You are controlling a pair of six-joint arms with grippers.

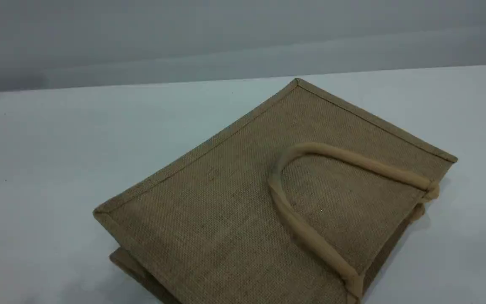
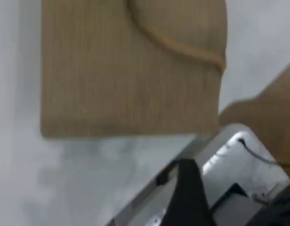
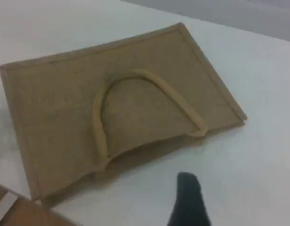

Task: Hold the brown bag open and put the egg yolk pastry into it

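Scene view shows a large tan-brown woven jute tote, the brown bag point(image 1: 243, 198), lying flat on its side on the smooth white table point(image 1: 57, 160). Its weave is coarse and gridded, its edges bound in folded seams, and its outline is rectangular, set at a slant with one corner pointing toward the far wall. A lighter beige padded rope-like handle point(image 1: 293, 211) lies in an arch across the upper face, its ends stitched at the bag's mouth edge on the right. Below the near left corner a folded gusset peeks out. No arm enters this view, and no pastry shows here or in either wrist view.

Left wrist view looks down on the bag point(image 2: 126, 80) from the other side, blurred, with the curve of the handle point(image 2: 182, 44) near the top. It shows the table's near edge, grey metal hardware and a brownish floor beyond. One dark fingertip of the left gripper point(image 2: 187, 197) rises at the bottom, away from the bag.

Right wrist view shows the mouth edge, slightly parted beneath the handle point(image 3: 100, 127). A single dark fingertip of the right gripper point(image 3: 189, 200) hangs over bare table just beside that edge. Both grippers stand spread wide, grasping nothing.
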